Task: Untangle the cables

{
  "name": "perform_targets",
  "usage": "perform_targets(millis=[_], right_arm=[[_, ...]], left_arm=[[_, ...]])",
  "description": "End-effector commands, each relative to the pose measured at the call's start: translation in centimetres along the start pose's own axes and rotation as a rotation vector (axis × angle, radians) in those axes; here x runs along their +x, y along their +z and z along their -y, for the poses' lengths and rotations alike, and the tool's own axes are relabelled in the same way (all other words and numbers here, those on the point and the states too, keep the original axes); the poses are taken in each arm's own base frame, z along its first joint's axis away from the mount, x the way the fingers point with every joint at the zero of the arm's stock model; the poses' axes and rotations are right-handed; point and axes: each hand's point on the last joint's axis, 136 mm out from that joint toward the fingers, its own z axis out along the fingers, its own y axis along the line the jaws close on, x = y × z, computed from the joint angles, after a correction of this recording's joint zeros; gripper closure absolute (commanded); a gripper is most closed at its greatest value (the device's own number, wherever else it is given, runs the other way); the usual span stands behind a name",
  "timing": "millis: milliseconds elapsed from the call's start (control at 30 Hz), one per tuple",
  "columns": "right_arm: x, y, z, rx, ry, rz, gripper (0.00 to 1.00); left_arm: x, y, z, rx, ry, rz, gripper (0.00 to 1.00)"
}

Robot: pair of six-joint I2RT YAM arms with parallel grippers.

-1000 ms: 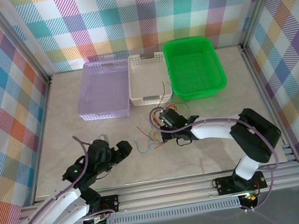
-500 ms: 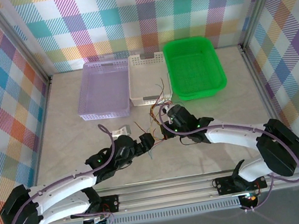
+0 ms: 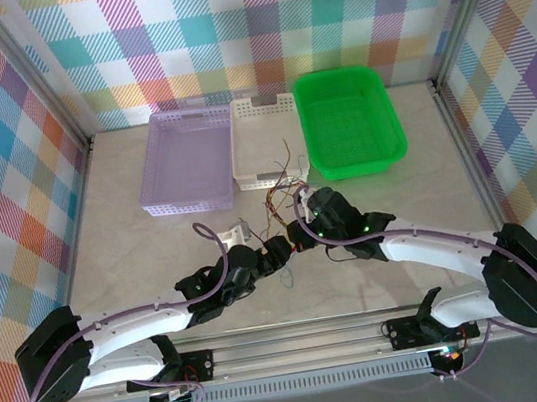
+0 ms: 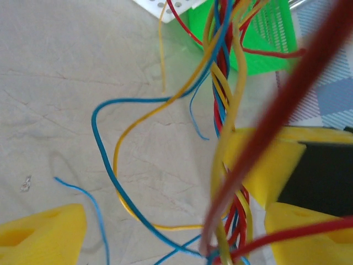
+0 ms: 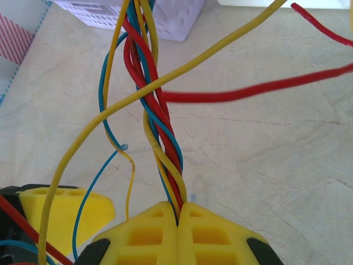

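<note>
Now, step: right hand (image 5: 177,212) clenched on braided cables (image 5: 160,132); left hand (image 4: 165,221) spread around them.
Next: probably pinch one strand free.

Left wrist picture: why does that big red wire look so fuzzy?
Left wrist view: the thin red flexible wire hangs near the lens, so it is out of focus, looking fat; the twisted red, blue and yellow wire bundle behind is sharper. Right wrist view: that bundle looks crisp.

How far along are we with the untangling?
Done: little; a few loose ends splay out. In hand: right gripper is shut on the cables, left gripper open with them between its jaws. Left: the red, blue and yellow strands are twisted together.
</note>
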Motion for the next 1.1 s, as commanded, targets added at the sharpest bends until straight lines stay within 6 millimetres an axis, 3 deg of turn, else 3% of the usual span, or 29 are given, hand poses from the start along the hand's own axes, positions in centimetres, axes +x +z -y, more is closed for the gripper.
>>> perform_targets(millis=[0,167,433,600,700,867,1067], right_arm=[[-0.5,-0.9,-1.6,-0.071,0.011,0.026,1.0],[-0.3,-1.1,-2.5,-0.111,0.016,0.016,1.0],[0.1,-1.2,-2.9,-0.122,0.024,0.009,1.0],[0.3,-1.4,-3.4,-0.155,0.046,0.011,1.0],[0.4,-1.4,-3.7,-0.167,0.055,0.007,1.0],[-0.1,-2.0,-4.3,-0.183,0.069,0.016,1.0],[-0.9,-3.0,-5.1,-0.214,0.079,0.034,1.0]], left_arm=[[-2.1,-0.6,1.8,0.044,-0.021,0.093,0.22],[-2.7,-0.5,2.0,0.041,-0.032,0.13,0.34],[-4.1,-1.4,1.4,0.008,-0.042,0.197,0.67],[-4.6,-2.0,0.8,0.001,-0.049,0.223,0.76],[-4.5,-2.2,0.4,0.008,-0.066,0.227,0.73],[-3.5,-2.0,0.0,0.01,-0.057,0.183,0.44],[-2.9,-1.9,-1.2,-0.007,-0.07,0.176,0.4]])
